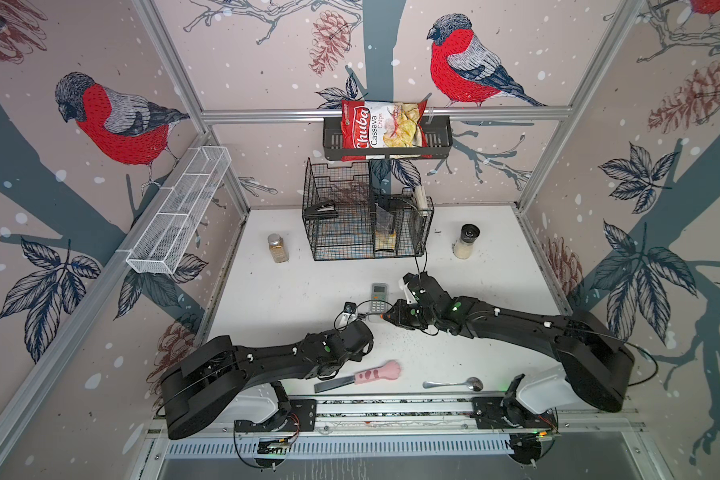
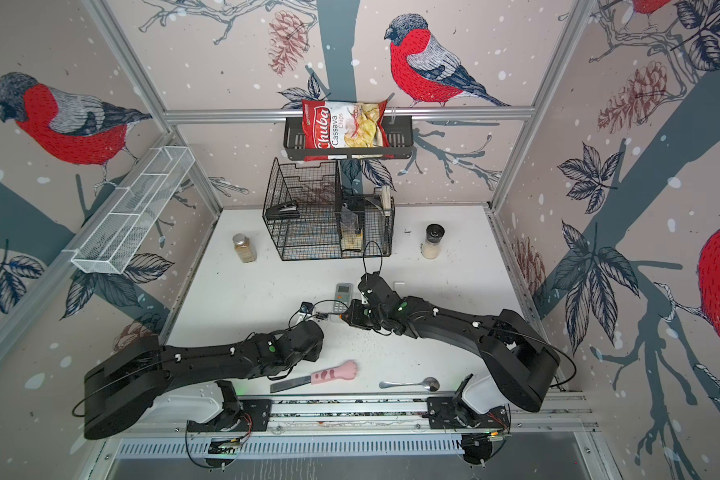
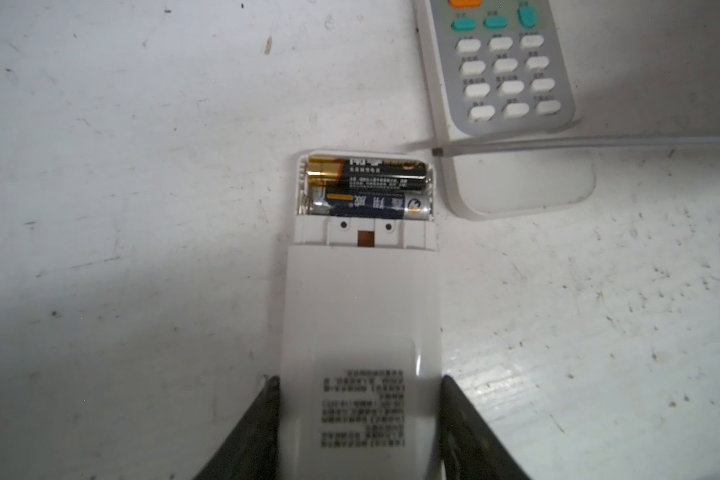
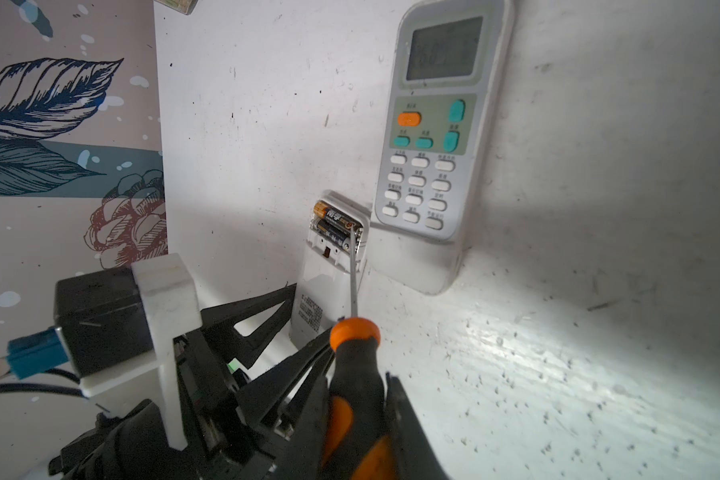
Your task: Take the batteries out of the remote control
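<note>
Knife w/ pink handle lies at 6 o'clock on the table, spoon at 5, both nearest the rail & not in play. Mid-table, left gripper is clamped on the sides of the white remote, which lies back-up. Right gripper comes in from 3 o'clock, closed round the handle of the screwdriver. Batteries: two, side by side, seated in the uncovered bay at the far end of that remote. Screwdriver tip sits at the bay's edge by one end of the cells; touching or not, can't tell. A 2nd remote, keypad up, lies just beside at approx 1 o'clock, its near end close to the bay. Further back: wire basket at 12, spice jar at 10, white-filled jar at 2, chips bag in the wall shelf behind. Progress, my read: abt a third. Bay is open, remote steadied, tool in place. Left to do: pry out both cells & set them down. Whether the 2nd remote also needs emptying isn't clear.
</note>
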Motion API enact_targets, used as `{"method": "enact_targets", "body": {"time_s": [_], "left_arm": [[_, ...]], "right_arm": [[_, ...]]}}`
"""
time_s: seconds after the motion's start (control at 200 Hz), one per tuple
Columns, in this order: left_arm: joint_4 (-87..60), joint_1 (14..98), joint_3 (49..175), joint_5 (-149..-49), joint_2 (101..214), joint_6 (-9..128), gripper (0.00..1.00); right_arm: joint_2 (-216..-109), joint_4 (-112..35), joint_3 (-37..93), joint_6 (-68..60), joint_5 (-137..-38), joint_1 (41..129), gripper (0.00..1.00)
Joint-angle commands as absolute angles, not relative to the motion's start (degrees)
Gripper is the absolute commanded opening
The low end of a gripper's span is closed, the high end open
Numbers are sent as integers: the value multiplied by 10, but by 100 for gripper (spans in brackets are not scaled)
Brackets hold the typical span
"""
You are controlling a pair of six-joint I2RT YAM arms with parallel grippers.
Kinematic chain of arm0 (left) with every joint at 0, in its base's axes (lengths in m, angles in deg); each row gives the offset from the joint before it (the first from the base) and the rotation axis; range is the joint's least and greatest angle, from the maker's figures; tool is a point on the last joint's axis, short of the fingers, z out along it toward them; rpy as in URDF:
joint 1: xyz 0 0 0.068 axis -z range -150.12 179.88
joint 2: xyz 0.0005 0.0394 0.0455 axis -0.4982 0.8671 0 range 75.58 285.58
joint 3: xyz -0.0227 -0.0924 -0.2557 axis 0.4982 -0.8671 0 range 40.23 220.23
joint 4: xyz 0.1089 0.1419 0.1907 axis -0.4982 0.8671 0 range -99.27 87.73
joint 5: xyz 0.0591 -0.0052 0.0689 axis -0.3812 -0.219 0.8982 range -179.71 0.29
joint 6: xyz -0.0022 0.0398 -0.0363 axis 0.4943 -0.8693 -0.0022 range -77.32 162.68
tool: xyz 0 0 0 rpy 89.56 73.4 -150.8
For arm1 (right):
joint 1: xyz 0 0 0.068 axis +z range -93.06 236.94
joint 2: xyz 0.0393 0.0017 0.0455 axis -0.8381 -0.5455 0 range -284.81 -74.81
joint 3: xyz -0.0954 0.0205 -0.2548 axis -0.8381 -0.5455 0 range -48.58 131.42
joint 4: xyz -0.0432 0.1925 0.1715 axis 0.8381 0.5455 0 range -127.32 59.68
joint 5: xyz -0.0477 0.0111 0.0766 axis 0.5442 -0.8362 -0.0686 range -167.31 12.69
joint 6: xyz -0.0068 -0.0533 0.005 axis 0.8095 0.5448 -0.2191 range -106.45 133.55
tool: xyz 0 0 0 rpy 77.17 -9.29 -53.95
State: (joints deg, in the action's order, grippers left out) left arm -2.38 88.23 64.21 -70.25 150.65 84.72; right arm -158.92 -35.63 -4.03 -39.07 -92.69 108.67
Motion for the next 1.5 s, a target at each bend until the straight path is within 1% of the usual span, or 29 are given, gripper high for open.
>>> {"method": "enact_targets", "body": {"time_s": [0.0, 1.226, 1.496], "left_arm": [[93, 881, 626, -839, 1520, 869, 36], [89, 881, 627, -841, 1520, 865, 33], [87, 880, 626, -843, 1520, 865, 32]], "right_arm": [[-1593, -373, -37, -394, -927, 1087, 0], [-1599, -379, -46, -408, -930, 1095, 0], [-1606, -400, -46, -410, -942, 1098, 0]]}}
